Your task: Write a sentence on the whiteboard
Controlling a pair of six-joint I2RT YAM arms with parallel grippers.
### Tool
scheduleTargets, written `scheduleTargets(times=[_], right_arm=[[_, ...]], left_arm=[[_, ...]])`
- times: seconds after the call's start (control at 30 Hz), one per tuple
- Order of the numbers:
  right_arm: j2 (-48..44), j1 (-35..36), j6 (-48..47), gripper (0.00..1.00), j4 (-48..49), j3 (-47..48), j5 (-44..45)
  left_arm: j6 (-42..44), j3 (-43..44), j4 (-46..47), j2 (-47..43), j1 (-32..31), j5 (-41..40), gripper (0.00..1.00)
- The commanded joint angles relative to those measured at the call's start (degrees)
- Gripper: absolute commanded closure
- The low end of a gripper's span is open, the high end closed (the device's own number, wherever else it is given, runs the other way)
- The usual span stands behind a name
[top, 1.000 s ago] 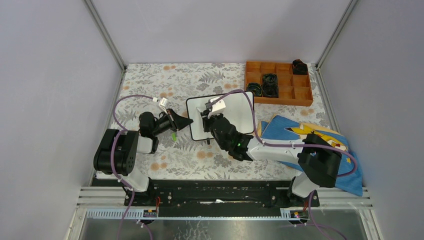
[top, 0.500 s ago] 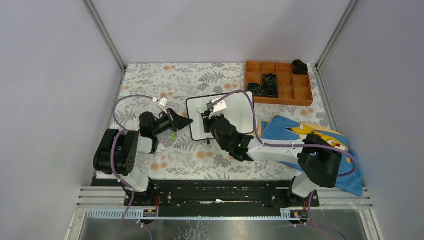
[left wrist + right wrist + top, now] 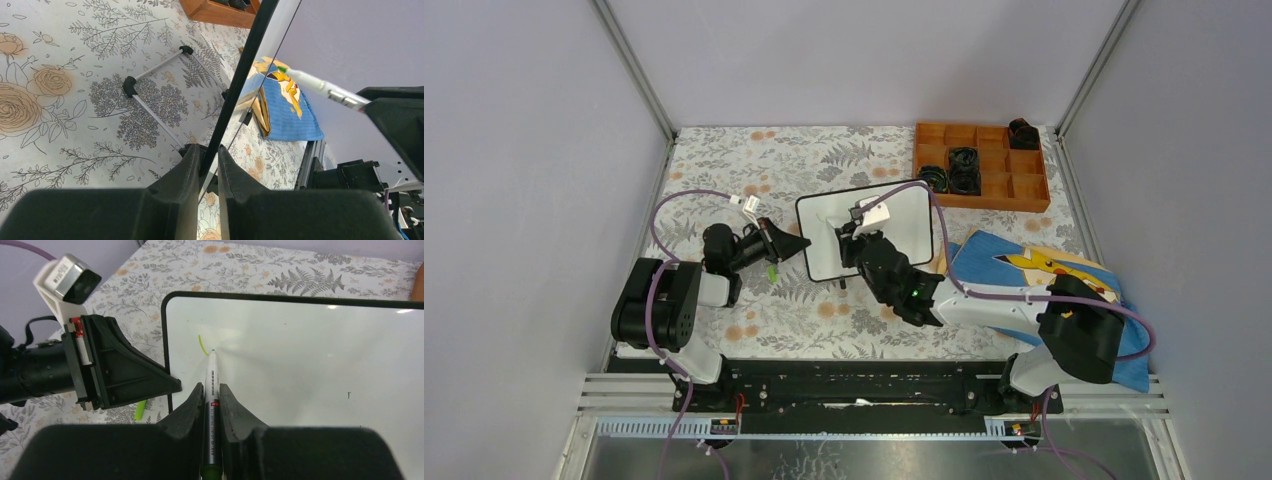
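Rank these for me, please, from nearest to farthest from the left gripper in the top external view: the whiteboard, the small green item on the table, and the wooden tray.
1. whiteboard: its left edge is clamped in the left gripper.
2. small green item: lying just beside the gripper, on its near side.
3. wooden tray: far off at the back right.

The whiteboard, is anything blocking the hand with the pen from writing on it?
Nothing visible does. The right gripper holds the pen with its tip at the whiteboard, beside a short green stroke. The left gripper only clamps the board's left edge.
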Motion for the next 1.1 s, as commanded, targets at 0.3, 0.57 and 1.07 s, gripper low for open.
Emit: scheduleTargets(times=[0.3, 0.57, 1.07], right_arm=[[-1.94, -1.82, 1.02, 1.0, 1.35, 3.21, 0.99], [-0.77, -2.39, 1.17, 1.0, 1.23, 4.14, -0.21], [1.02, -2.49, 2.72, 1.0, -1.78, 3.7, -1.43]], left_arm=[[0.73, 0.56, -1.01, -0.62, 0.02, -1.01, 0.93], [0.74, 0.56, -1.02, -0.69, 0.02, -1.05, 0.93], [0.91, 0.56, -1.08, -0.69, -0.07, -1.13, 0.94]])
